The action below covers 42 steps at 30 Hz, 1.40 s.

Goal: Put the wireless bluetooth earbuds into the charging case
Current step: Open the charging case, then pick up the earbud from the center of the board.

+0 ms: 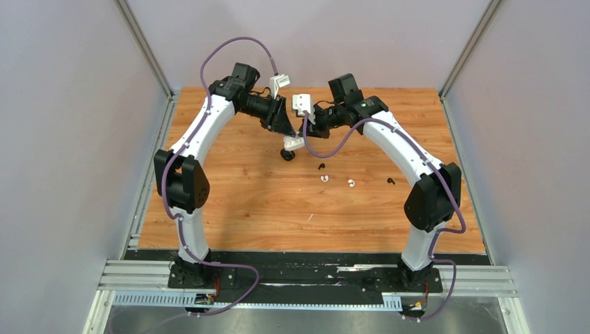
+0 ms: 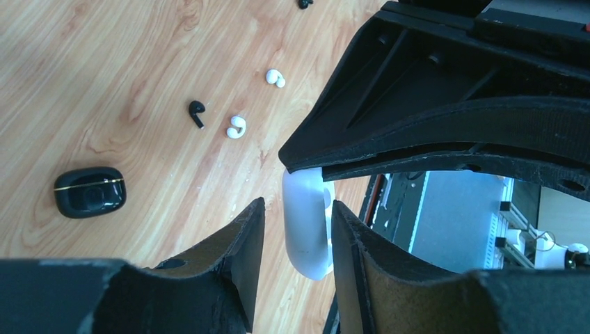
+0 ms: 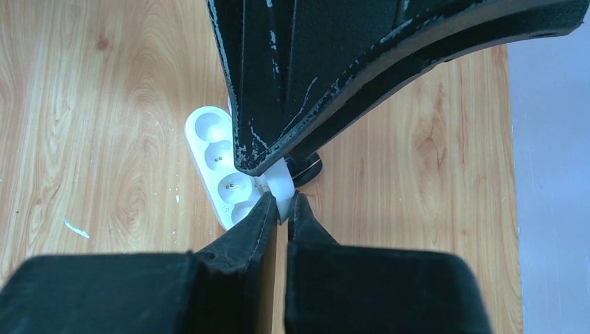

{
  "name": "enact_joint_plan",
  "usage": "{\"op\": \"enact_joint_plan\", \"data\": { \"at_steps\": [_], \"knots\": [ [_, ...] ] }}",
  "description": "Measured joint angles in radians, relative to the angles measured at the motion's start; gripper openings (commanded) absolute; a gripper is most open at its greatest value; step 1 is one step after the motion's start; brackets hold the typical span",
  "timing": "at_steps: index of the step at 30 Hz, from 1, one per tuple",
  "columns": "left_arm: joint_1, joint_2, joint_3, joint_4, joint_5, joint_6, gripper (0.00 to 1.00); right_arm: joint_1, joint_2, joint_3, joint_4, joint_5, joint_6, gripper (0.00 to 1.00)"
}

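Right wrist view: the right end effector (image 3: 282,205) pinches the open white charging case (image 3: 216,149) by its lid edge (four wells showing). The left end effector (image 2: 298,205) flanks the case; I cannot tell if it grips. The earbuds (image 2: 236,126) lie on the desk (image 2: 104,69) below both. Steady the case level before fetching one.

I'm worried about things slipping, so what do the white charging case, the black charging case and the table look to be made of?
The white charging case: likely smooth satin plastic, with moulded wells and metal-looking contact dots. The black charging case: glossy plastic by its highlights, with a gold-coloured seam line. The table: wood-grain top, possibly laminate.
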Motion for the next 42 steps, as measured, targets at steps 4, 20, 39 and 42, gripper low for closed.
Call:
{"op": "enact_joint_plan", "data": {
  "at_steps": [4,20,39,42],
  "knots": [
    [-0.001,0.0,0.0,-0.004,-0.003,0.006,0.43,0.0,0.0,0.0,0.0,0.0,0.005,0.0],
    [-0.006,0.002,0.0,-0.011,0.001,0.021,0.0,0.003,0.0,0.0,0.0,0.008,0.016,0.05],
    [-0.007,-0.053,-0.08,0.059,-0.131,0.111,0.0,-0.023,-0.061,0.0,0.016,0.04,0.109,0.31],
    [-0.007,-0.085,-0.117,0.075,-0.159,0.135,0.0,-0.072,-0.122,-0.029,0.033,0.002,0.164,0.31]
  ]
}}
